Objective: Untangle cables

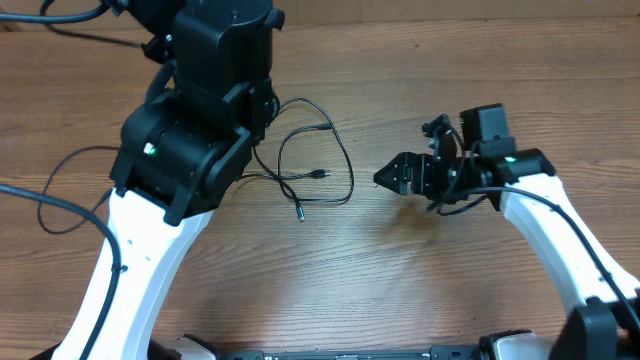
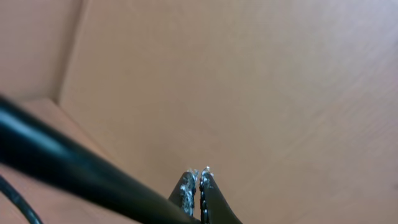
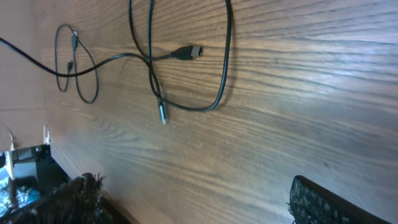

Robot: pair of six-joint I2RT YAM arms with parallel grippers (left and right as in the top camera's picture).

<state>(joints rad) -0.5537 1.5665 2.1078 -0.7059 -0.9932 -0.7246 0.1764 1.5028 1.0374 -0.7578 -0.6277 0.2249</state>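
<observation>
Looping loosely, the cables (image 1: 318,174) lie seemingly clear of the right tool (image 1: 383,178).

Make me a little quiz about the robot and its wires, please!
1. True or false: the right gripper is holding the cables.
2. In its own wrist camera, the left gripper looks: A, wide open; B, shut with nothing between the fingers; C, pinching a cup.
3. Fill the gap: the cables lie loose on the wooden ___.

Key: 1 false, it is open and apart from them. 2 B. 3 table.
</observation>
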